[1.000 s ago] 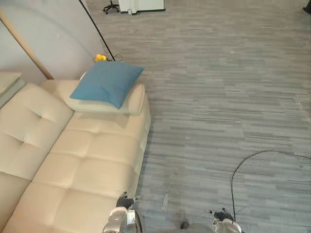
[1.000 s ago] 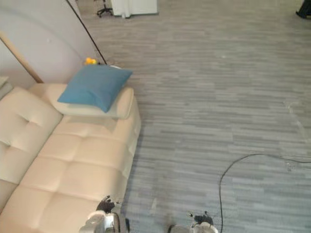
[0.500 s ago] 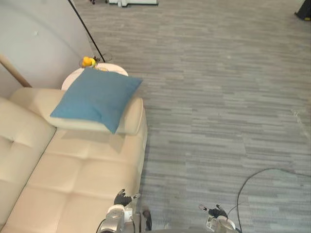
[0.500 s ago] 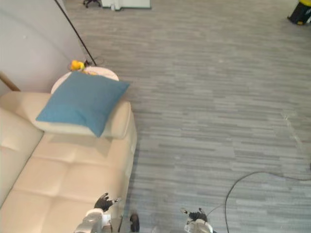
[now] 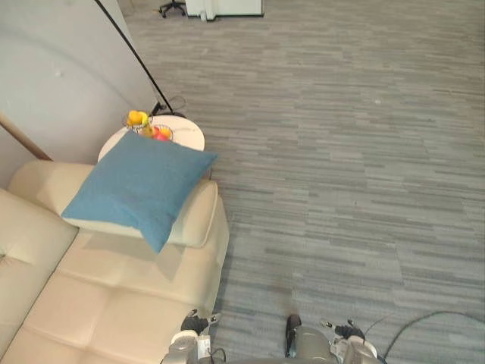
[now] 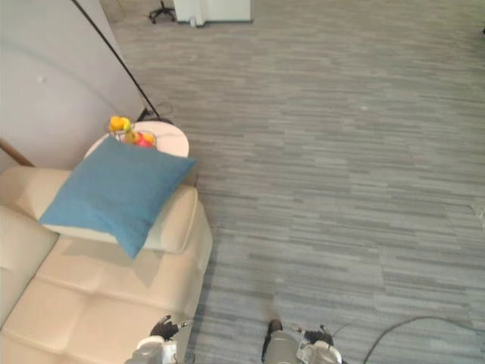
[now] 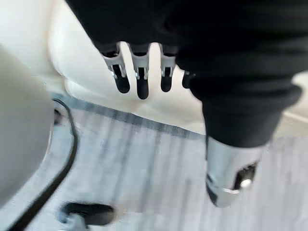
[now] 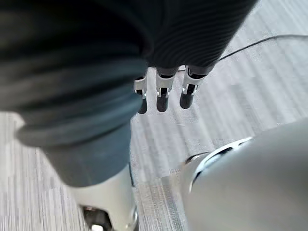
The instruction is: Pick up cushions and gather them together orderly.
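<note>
Cushion: We see one blue cushion (image 5: 136,186) lying slanted on the sofa's far armrest (image 5: 198,221). One corner hangs over the seat and another points toward the side table.
Cushion to hands: It is well apart from both hands, ahead and to the left of them.
Left hand: The left hand (image 5: 193,324) hangs low by the sofa's front corner. We see its fingers (image 7: 139,83) straight and slightly spread, holding nothing.
Right hand: The right hand (image 5: 346,331) hangs over the carpet, farther from the cushion. Its fingers (image 8: 162,99) are straight and side by side, with nothing in them.
Materials: The cushion is square, soft, matte cloth. The sofa (image 5: 114,296) is cream, smooth, and tufted into padded squares, with a rounded armrest.
Beside the armrest: A round white side table (image 5: 187,135) stands just past it and carries a bowl of fruit (image 5: 139,118) in yellow and red.
Edges: A pale wall (image 5: 53,76) closes the left side, and a thin black pole (image 5: 130,54) slants along it.
Open room: Grey striped carpet (image 5: 364,152) stretches wide to the right of the sofa.
</note>
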`<state>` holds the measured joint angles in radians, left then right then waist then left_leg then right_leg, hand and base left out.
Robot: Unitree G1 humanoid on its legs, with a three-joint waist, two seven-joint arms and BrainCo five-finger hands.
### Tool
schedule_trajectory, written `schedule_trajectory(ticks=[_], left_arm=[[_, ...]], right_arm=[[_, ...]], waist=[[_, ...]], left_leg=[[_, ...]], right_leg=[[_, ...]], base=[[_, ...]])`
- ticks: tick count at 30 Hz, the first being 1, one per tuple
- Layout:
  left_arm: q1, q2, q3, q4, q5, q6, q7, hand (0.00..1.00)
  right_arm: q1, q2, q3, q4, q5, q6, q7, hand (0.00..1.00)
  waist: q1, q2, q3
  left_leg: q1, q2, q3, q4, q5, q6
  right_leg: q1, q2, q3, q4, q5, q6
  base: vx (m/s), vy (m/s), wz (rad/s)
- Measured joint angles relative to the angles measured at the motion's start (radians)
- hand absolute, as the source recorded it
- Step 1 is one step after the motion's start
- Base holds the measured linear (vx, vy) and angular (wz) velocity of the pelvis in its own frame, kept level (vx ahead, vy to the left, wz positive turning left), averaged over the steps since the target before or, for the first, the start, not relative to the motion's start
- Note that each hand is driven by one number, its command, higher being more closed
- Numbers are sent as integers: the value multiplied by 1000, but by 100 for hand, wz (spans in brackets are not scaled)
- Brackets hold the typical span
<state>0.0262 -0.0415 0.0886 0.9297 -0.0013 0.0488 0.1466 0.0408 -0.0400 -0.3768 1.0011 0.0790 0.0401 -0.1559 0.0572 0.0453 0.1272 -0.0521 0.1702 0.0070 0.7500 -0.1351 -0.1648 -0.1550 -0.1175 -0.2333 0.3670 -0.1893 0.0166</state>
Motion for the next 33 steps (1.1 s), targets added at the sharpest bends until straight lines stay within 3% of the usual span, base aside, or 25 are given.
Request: schedule_trajectory(ticks=[1, 4, 5, 6, 7, 8, 9, 10, 12, 13, 15, 17, 19, 22, 24, 25, 26, 28, 29, 30, 31, 33], left_arm=[[2, -2, -1, -21, 0, -1, -6, 0], [1, 6, -27, -40, -3, -2, -16, 0], [1, 8, -40, -43, -3, -3, -17, 0], [3, 8, -48, -44, -2, -3, -18, 0], [5, 5, -62, -40, -2, -2, -18, 0], [6, 9, -68, -36, -1, -3, -19, 0], [-5, 27, -76, -22, 0, -2, -20, 0], [-7, 36, -70, -24, -1, -2, -21, 0], [-15, 39, -64, -11, -2, 0, -22, 0], [-14, 40, -65, -7, -2, 0, -22, 0], [-9, 42, -69, 4, -3, 3, -24, 0], [-3, 57, -67, 6, -4, 4, -23, 0], [1, 67, -66, 18, -3, 3, -21, 0], [0, 66, -36, 27, -15, 4, -18, 0], [4, 70, -26, 39, -22, 4, -18, 0], [2, 77, -24, 40, -22, 4, -18, 0], [-3, 75, -7, 47, -22, 3, -18, 0], [5, 43, 13, 50, -22, 4, -17, 0], [7, 36, 13, 50, -22, 3, -18, 0], [8, 27, 14, 47, -21, 2, -18, 0], [7, 22, 14, 41, -21, -1, -18, 0], [9, 14, 27, 30, -21, -1, -18, 0]], right_arm=[[4, 0, 10, 1, 0, 4, -3, 0], [-2, 2, 14, -1, 1, 8, -4, 0], [-2, 2, 14, -1, 1, 8, -4, 0], [2, 2, 13, -4, 3, 7, -3, 0], [11, -1, 4, -4, 3, 7, -3, 0], [13, -2, -1, -3, 3, 7, -3, 0], [19, 13, -17, 2, 4, 8, -3, 0], [16, 27, -32, 3, 4, 9, -3, 0], [6, 30, -29, -1, 1, 8, -2, 0], [4, 29, -26, -1, 1, 8, -1, 0], [4, 29, 12, -11, -1, 6, 7, 0], [7, 32, 28, -14, -2, 7, 9, 0], [8, 31, 28, -13, -2, 5, 9, 0], [-5, 19, 26, -4, -10, 1, 15, 0], [-6, 12, 27, -2, -30, 0, 20, 0], [3, 18, 24, 0, -32, -1, 20, 0], [6, 18, 21, 3, -28, -1, 21, 0], [10, -8, 17, 6, -31, 0, 23, 0], [10, -11, 16, 7, -30, 0, 23, 0], [15, -8, 14, 6, -30, 0, 24, 0], [14, -7, 15, 10, -31, 0, 28, 0], [1, -1, 22, 16, -31, 2, 29, 0]], waist=[[4, 3, 3], [14, -1, 4], [16, -1, 5], [15, -1, 4], [12, 10, -3], [12, 10, -4], [8, -16, -9], [12, -40, -10], [23, -43, -9], [23, -39, -8], [22, -34, -5], [17, -42, -9], [12, -43, -10], [6, -27, -6], [0, -13, 0], [-4, -28, -2], [-8, -43, -5], [5, 8, -14], [3, 12, -14], [-8, 7, -19], [2, 8, -20], [4, 5, -27]], left_leg=[[-95, 37, 26, 164, 17, 32], [-164, 47, 131, 129, -33, 87], [-179, 42, 183, 54, -41, 93], [-170, 25, 266, -140, -21, 108], [-150, 3, 328, -349, 41, 124], [-143, -2, 347, -383, 36, 134], [-118, -49, 342, -443, 51, 161], [-110, -76, 337, -472, 50, 164], [-79, -92, 342, -480, 24, 175], [-60, -95, 344, -488, 17, 174], [24, -102, 342, -498, -35, 174], [63, -103, 331, -489, -67, 170], [95, -101, 315, -505, -73, 166], [123, -78, 283, -536, -76, 146], [122, -35, 219, -528, -93, 107], [118, -33, 167, -525, -106, 83], [107, -30, 125, -513, -118, 64], [104, 3, 23, -511, -106, 51], [107, 7, 6, -515, -104, 48], [120, 6, -34, -531, -84, 30], [114, 13, -58, -540, -75, 18], [66, 21, -83, -525, -29, 29]], right_leg=[[71, 5, -42, -34, -18, -19], [154, -4, -97, -103, -15, -17], [182, -8, -118, -127, -8, -2], [216, -13, -153, -156, -6, 10], [233, -6, -179, -166, -12, 27], [236, -5, -186, -166, -17, 35], [243, -23, -174, -172, -14, 54], [248, -39, -149, -183, -12, 58], [251, -60, -128, -121, -11, 65], [237, -71, -114, -66, -12, 66], [106, -136, -33, 322, 43, 123], [40, -159, 3, 471, 38, 112], [28, -169, -32, 455, -7, 112], [-1, -157, -94, 228, -30, 83], [-3, -43, 71, 4, 10, 85], [0, 4, 220, -91, 61, 85], [5, 23, 274, -98, 91, 75], [-10, 71, 278, 27, 56, 61], [-21, 78, 291, 59, 44, 66], [-15, 70, 271, 105, -21, 55], [0, 68, 238, 118, -58, 32], [6, 61, 182, 111, -65, 24]], base=[[295, -162, 84], [228, -60, 53], [265, 7, 51], [339, 43, 78], [346, 68, 74], [320, 74, 85], [315, 82, 65], [309, 72, 54], [275, 75, 5], [280, 103, -9], [228, 101, 3], [224, 8, 22], [198, -44, 30], [262, -138, 29], [277, -273, 66], [250, -333, 105], [309, -411, 96], [253, -328, 67], [231, -267, 92], [215, -247, 95], [182, -259, 93], [81, -266, 106]])
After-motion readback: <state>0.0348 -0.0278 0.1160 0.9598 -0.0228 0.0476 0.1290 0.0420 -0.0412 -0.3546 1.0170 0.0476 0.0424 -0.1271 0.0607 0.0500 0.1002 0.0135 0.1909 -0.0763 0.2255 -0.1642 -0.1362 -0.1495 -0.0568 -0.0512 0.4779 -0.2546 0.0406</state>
